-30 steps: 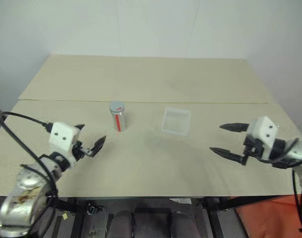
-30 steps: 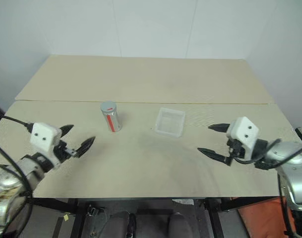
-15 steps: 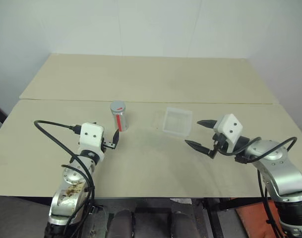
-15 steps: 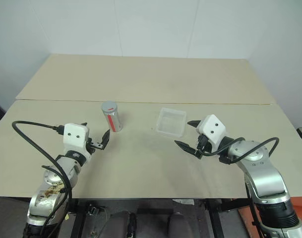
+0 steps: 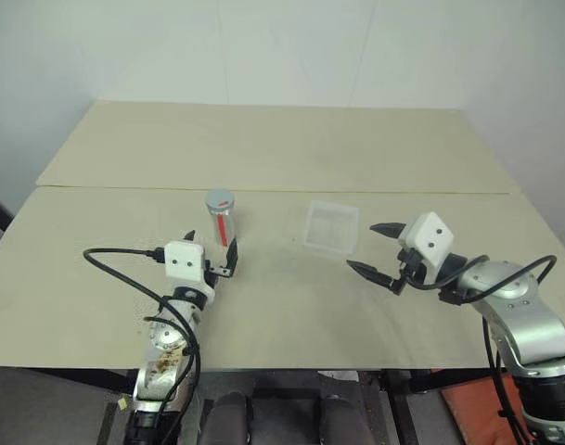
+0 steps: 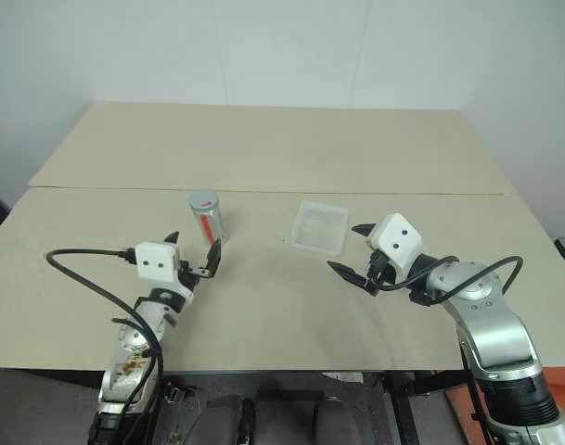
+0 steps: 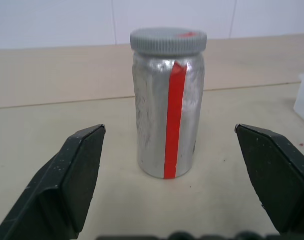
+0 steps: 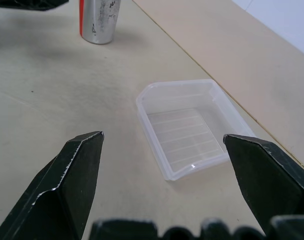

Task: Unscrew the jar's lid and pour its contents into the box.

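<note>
jar [image 7: 167, 105] upright, long axis vertical, lid [image 7: 168, 41] on top, stripe facing L gripper [image 5: 211, 255]

The jar [image 7: 168, 107] stands upright, lid [image 7: 168, 41] on, between two wide-spread black fingers [image 7: 72, 175]

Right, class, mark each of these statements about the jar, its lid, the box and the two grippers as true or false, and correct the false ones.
1. The lid is screwed onto the jar. True.
2. The jar lies on its side. False: it stands upright on the table.
3. The left gripper is closed on the jar. False: its fingers are open, with the jar ahead of them, untouched.
4. The box is empty. True: nothing shows in the clear tray.
5. The right gripper holds the box. False: it is open, beside the box and apart from it.
6. The jar has a red stripe down its side. True.
</note>
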Controlling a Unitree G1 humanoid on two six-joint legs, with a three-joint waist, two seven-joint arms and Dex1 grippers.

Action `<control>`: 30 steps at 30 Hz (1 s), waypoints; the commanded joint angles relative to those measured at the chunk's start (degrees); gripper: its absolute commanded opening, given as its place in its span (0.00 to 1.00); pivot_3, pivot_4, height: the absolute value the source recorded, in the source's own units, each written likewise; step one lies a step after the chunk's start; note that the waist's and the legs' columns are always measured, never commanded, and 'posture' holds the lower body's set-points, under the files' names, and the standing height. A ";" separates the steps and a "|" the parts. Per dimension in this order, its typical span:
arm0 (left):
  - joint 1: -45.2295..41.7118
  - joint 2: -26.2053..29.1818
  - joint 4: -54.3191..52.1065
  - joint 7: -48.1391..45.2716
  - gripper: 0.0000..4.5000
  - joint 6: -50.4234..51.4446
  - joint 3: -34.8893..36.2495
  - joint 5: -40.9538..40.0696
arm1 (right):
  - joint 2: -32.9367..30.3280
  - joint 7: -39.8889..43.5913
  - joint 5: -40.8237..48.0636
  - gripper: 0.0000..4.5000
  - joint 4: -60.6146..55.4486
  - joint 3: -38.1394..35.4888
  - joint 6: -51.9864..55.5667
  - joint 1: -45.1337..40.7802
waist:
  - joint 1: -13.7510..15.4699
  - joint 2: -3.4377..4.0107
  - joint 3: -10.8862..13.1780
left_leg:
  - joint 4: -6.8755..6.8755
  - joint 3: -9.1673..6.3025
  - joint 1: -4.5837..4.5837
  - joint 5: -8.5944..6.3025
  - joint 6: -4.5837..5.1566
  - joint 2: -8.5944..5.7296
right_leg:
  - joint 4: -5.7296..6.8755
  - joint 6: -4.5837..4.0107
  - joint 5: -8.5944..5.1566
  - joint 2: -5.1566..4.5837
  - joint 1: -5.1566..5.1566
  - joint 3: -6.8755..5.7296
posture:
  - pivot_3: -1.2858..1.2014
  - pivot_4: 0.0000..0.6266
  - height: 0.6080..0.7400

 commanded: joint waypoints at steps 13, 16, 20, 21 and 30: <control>-9.11 -1.98 14.64 3.43 1.00 -10.59 -0.49 5.37 | -0.27 -1.51 -1.42 0.99 -3.39 -0.23 0.06 -1.03 | 0.01 0.00 0.00 | 0.00 -0.02 -0.03 0.00 0.00 -0.01 | 0.00 0.03 0.01 0.01 -0.01 -0.02 | 0.52 0.24 1.00; -10.89 -2.40 16.72 4.54 1.00 -11.87 0.10 5.50 | -0.14 -1.77 -1.77 0.99 -3.72 0.09 0.15 -0.96 | 0.01 -0.01 0.00 | 0.00 -0.02 -0.03 0.00 0.00 -0.01 | -0.01 0.04 0.01 0.01 -0.01 -0.03 | 0.52 0.24 1.00; -12.31 -2.97 18.78 5.80 1.00 -13.11 0.21 6.02 | -0.10 -1.98 -2.06 0.99 -3.64 -0.03 0.17 -1.16 | 0.00 -0.01 0.00 | 0.00 -0.03 -0.04 0.00 0.00 -0.01 | -0.01 0.04 0.02 0.01 -0.01 -0.03 | 0.52 0.24 1.00; -12.68 -3.09 19.61 6.15 1.00 -13.60 0.16 6.30 | -0.16 -2.01 -2.05 0.99 -3.57 -0.18 0.17 -1.22 | 0.01 -0.01 0.00 | 0.00 -0.03 -0.04 0.00 0.00 -0.01 | -0.01 0.04 0.02 0.01 -0.01 -0.03 | 0.52 0.24 1.00; -16.19 -4.68 26.34 10.14 1.00 -18.02 -0.10 8.55 | -0.43 -2.57 -2.04 0.99 -4.08 -0.87 0.36 -0.48 | 0.01 -0.02 0.00 | 0.01 -0.03 -0.06 0.00 0.00 -0.02 | -0.03 0.06 0.03 0.00 -0.01 -0.04 | 0.52 0.24 1.00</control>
